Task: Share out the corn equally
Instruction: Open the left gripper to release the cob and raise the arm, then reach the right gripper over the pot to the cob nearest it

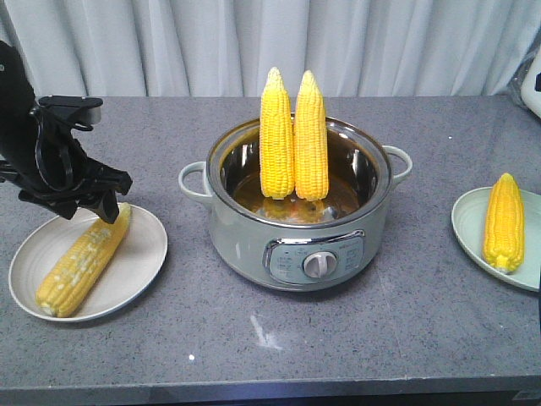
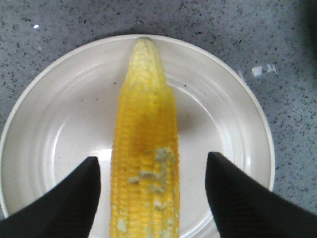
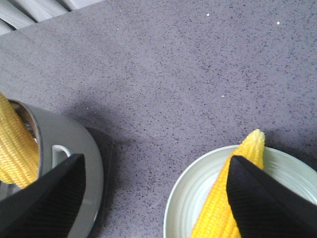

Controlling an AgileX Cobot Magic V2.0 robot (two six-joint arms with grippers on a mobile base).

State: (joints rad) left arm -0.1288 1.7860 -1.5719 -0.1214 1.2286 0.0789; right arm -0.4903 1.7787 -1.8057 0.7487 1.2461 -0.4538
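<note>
Two cobs of corn stand upright side by side in a grey-green electric pot at the table's middle. One cob lies on a cream plate at the left. My left gripper hovers open just above that cob's far end; in the left wrist view the cob runs between its fingers with gaps on both sides. Another cob rests on a pale green plate at the right. My right gripper is open above the table between pot and plate.
The grey speckled tabletop ends at a front edge close to the camera. White curtains hang behind the table. A white object shows at the far right edge.
</note>
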